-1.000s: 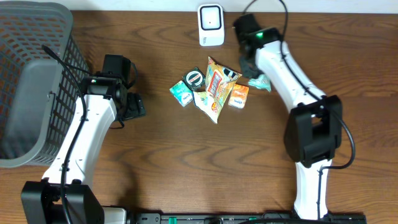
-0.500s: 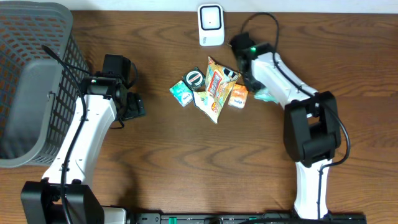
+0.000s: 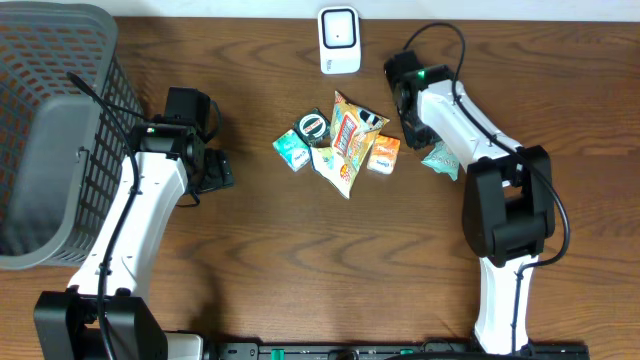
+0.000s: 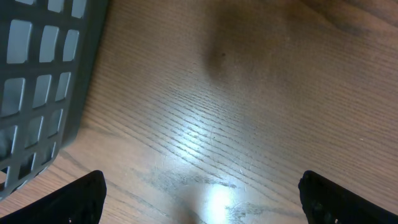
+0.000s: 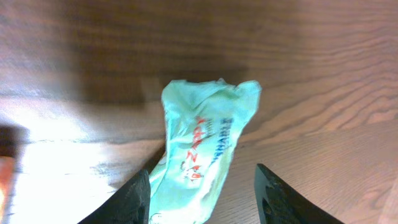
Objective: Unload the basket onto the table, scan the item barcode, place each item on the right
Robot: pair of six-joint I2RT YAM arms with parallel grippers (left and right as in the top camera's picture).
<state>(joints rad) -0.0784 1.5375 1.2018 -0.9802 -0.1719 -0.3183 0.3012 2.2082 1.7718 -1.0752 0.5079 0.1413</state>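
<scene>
Brown wooden table (image 3: 330,260), with a grey basket (image 3: 50,130) at left and a white scanner (image 3: 339,40) at the far edge. Right claw (image 5: 204,186) is partly open, with a teal pouch (image 5: 202,134) lying flat between its fingers. Left claw (image 4: 202,193) is spread wide over bare wood.

overhead: straight down, whole table (image 3: 300,250) | wrists: close, angled down | shared: table surface

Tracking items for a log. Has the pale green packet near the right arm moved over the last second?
Yes. The pale green packet has shifted right and down in the overhead view, farther from the white scanner.
</scene>
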